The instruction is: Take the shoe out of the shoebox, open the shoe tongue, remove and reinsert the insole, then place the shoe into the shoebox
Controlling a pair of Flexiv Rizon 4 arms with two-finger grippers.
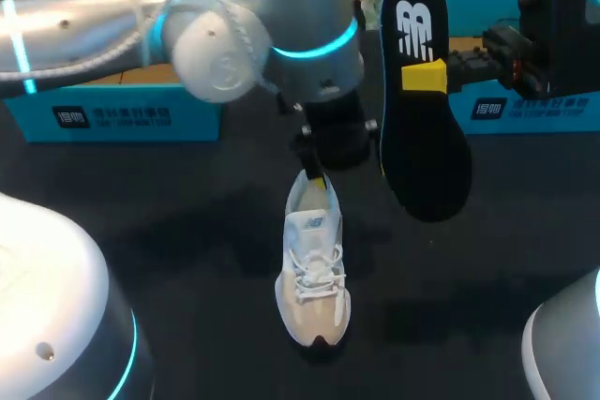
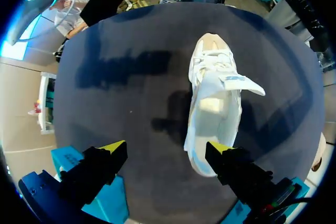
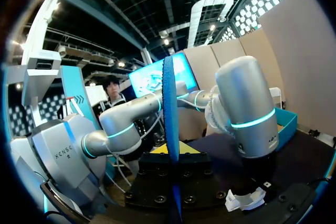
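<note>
A white and beige shoe [image 1: 314, 278] lies on the dark table, toe toward the front edge. Its tongue [image 2: 242, 83] is folded out over the laces. My left gripper [image 1: 315, 175] hangs just above the heel and is open [image 2: 165, 150]; the heel lies by one of its fingers [image 2: 219, 149] and nothing is held. My right gripper [image 1: 441, 77] is shut on the black insole [image 1: 422, 100], held upright in the air behind and to the right of the shoe. In the right wrist view the insole [image 3: 169, 129] shows edge-on between the fingers.
A teal shoebox part [image 1: 112, 114] stands at the back left and another [image 1: 525, 100] at the back right, behind the insole. My left arm [image 3: 247, 108] stands close to the left of the right gripper. Dark bare table lies on both sides of the shoe.
</note>
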